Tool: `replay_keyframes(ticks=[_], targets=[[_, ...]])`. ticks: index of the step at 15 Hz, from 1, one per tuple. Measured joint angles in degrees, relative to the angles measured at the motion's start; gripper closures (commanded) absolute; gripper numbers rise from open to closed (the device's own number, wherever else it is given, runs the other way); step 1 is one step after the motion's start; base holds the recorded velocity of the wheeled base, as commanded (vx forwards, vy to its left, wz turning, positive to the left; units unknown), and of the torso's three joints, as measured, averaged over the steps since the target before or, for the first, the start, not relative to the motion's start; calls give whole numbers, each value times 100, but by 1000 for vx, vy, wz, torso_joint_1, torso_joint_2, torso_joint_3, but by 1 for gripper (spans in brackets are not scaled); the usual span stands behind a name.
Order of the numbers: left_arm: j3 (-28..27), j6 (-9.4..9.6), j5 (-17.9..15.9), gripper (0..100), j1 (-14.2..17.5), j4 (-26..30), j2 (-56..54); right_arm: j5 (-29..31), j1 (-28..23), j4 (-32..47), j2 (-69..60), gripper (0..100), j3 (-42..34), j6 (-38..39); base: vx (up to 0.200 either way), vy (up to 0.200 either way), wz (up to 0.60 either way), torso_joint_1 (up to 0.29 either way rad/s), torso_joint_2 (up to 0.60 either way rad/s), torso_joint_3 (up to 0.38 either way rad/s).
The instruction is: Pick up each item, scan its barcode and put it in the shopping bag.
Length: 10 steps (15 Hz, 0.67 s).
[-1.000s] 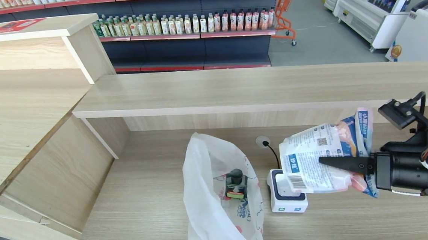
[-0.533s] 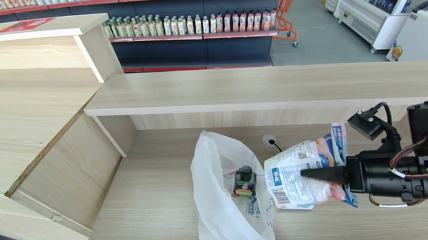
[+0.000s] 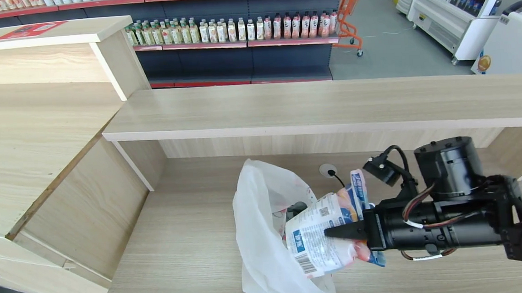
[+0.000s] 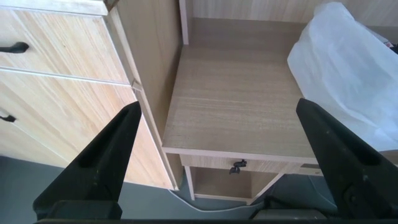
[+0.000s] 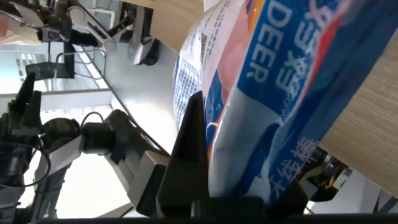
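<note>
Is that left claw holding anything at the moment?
No, the left gripper is open, with nothing but the wooden counter showing between its two prongs.

Right arm (image 3: 437, 235): black cylinders, red and white cables (image 3: 414, 224), boxy camera (image 3: 379, 171). Left gripper (image 4: 219, 106): black wedge fingers (image 4: 99, 168).

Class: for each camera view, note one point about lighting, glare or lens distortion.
Head view: even light, soft shadows; the far shelves bow along the top edge. Left wrist view: the white bag glares. Right wrist view: the room behind the packet is washed out white.
</note>
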State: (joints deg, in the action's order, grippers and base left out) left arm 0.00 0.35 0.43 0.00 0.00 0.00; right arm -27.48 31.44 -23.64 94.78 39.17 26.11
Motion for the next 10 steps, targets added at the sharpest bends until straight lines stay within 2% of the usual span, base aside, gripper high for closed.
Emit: replay_keyframes(ticks=[2,6,10], targets=[[0,0,0,0,0,0,0,334,169,-17,436,100,221,-351,0,0,0,0,0,0],[0,-2,1,0,0,0,0,677,317,-28,1385,100,890,-1675,0,0,0,0,0,0],[0,-2,1,0,0,0,0,873,339,-28,1999,100,1318,-2116,0,0,0,0,0,0]])
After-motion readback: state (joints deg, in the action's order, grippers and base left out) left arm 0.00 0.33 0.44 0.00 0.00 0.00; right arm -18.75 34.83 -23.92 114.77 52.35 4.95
